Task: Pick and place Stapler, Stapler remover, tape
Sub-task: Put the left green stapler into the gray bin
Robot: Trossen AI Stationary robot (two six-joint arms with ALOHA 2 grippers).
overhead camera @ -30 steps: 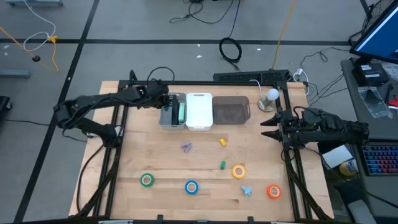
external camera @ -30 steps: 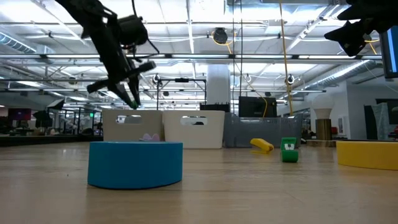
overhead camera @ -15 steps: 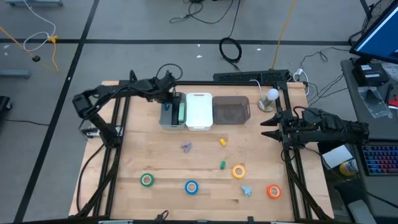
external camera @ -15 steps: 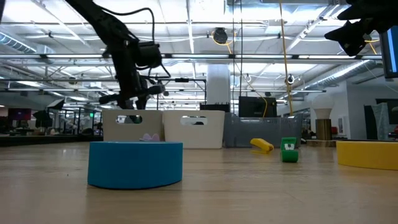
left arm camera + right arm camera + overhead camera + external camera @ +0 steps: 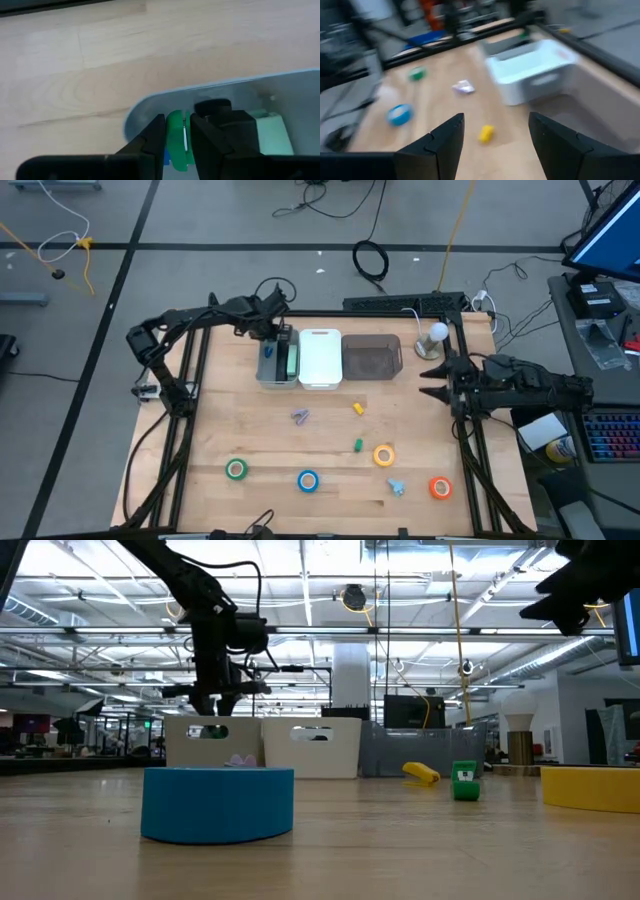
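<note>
Green stapler (image 5: 176, 140) clamped in left gripper (image 5: 176, 145) over the grey bin (image 5: 277, 363) — lower fully inside before releasing; right gripper (image 5: 425, 381) apart

Two black jointed arms, matte housings, rounded joints. Thin black cable loops above left arm (image 5: 190, 320) near the wrist. Right arm (image 5: 530, 388) bulkier, blocky. Fingers (image 5: 440, 145) dark, flat, wedge-shaped, tapering to blunt tips
</note>
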